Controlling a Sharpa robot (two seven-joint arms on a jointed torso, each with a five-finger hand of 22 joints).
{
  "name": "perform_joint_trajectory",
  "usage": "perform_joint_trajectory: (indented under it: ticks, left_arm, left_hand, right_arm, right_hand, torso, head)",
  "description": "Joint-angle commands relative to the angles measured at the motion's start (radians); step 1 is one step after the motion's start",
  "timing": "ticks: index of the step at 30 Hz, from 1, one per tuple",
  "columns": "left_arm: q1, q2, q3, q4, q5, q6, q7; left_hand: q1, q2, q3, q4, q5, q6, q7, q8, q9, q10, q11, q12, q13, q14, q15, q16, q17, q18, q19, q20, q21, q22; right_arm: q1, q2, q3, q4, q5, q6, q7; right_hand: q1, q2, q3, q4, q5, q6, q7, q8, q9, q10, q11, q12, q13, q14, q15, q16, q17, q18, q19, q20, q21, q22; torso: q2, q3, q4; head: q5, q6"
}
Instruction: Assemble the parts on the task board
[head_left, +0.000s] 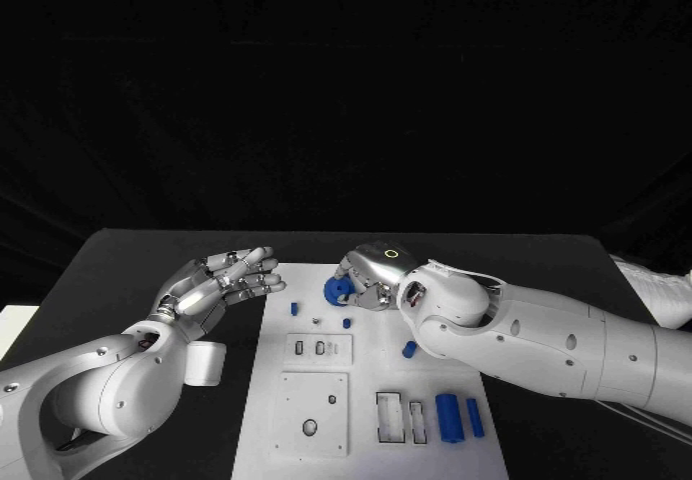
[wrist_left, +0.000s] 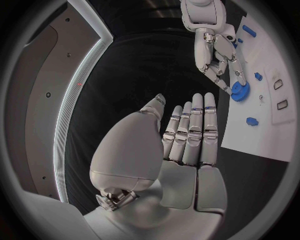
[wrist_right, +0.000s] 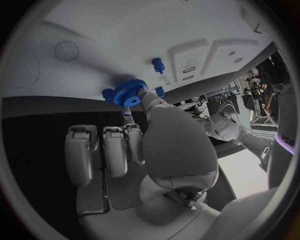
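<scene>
Left hand (head_left: 216, 283): off the board's left edge, above the black table (head_left: 130, 270), fingers straight and a little apart, palm bare; it holds nothing and touches nothing.

Task board (head_left: 310, 410): white plate, long axis running away from the robot; recessed slots in its near half, with two blue bars (head_left: 459, 415) lying side by side at the near right.

Small blue pegs (head_left: 346, 322): loose on the board's middle, apart from one another, between the two hands (none is touched).

Blue gear (head_left: 338, 290): toothed disc at the far end of the board, pinched at the tips of the right hand; the right wrist view shows its flat face turned toward the board surface and close above it, though whether it already touches cannot be told.

Right hand (head_left: 378, 278): over the far end of the board, thumb and a finger closed on the gear, the rest curled beside.

Governing relation: the gear lies directly under the right hand's fingertips, the board beneath it, so the seating move is probably a short drop along the gear's own axis; the left hand is well apart from it.
</scene>
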Motion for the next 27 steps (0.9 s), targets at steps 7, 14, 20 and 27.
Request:
perform_joint_trajectory:
  ticks: [7,14,20,27]
  left_arm:
    - [0.001,0.001,0.001,0.001,-0.001,0.022,0.003]
    - [0.001,0.0,0.001,0.002,-0.001,0.022,0.002]
    - [0.001,0.0,0.001,0.002,-0.001,0.02,0.002]
    - [0.001,0.0,0.001,0.001,-0.001,0.022,0.002]
  left_hand:
    - [-0.001,0.009,0.0,-0.008,-0.006,0.004,0.005,-0.006,-0.001,0.003,0.006,-0.007,-0.001,-0.001,0.008,-0.004,0.002,0.004,0.0,0.004,-0.004,-0.001]
    - [0.0,0.009,0.0,-0.009,-0.006,0.004,0.005,-0.008,-0.001,0.003,0.006,-0.009,-0.001,-0.001,0.009,-0.007,0.002,0.004,0.0,0.005,-0.005,-0.002]
    - [0.0,0.009,0.0,-0.009,-0.006,0.004,0.005,-0.008,-0.001,0.003,0.006,-0.009,-0.001,-0.001,0.009,-0.007,0.002,0.004,0.0,0.005,-0.005,-0.002]
    - [-0.001,0.009,0.0,-0.01,-0.006,0.004,0.006,-0.009,-0.001,0.002,0.006,-0.009,-0.001,-0.001,0.009,-0.008,0.002,0.004,0.0,0.005,-0.006,-0.003]
  right_arm:
    - [-0.002,0.011,-0.004,-0.017,-0.017,0.057,-0.023]
    - [-0.002,0.012,-0.006,-0.02,-0.009,0.079,-0.023]
    - [-0.002,0.011,-0.006,-0.023,0.006,0.098,-0.026]
    - [-0.004,-0.013,-0.006,-0.01,0.04,-0.101,0.018]
  right_hand:
    - [-0.12,-0.051,-0.063,0.121,-0.056,-0.114,0.026,-0.024,-0.017,0.017,0.03,-0.052,0.121,0.077,0.031,-0.002,0.109,-0.016,0.021,0.031,-0.002,0.095]
    - [-0.219,-0.01,-0.116,0.128,0.011,-0.095,0.024,-0.018,-0.012,0.021,0.028,-0.047,0.127,0.079,0.031,0.003,0.118,-0.017,0.024,0.033,0.0,0.1]
    - [-0.264,0.032,-0.15,0.126,0.067,-0.079,0.018,-0.019,-0.012,0.025,0.024,-0.038,0.134,0.08,0.027,0.006,0.125,-0.018,0.026,0.029,0.002,0.104]
    - [-0.228,0.056,-0.163,0.111,0.137,-0.085,0.019,-0.023,-0.015,0.028,0.025,-0.033,0.14,0.082,0.027,0.01,0.133,-0.018,0.027,0.028,0.003,0.106]
  torso:
    - [0.0,0.0,0.0003]
    - [0.0,0.0,0.0007]
    - [0.0,0.0004,0.0005]
    - [0.0,0.0027,-0.0011]
  head:
    - [-0.001,-0.001]
    - [-0.003,-0.005]
    - [-0.003,-0.003]
    - [-0.005,-0.004]
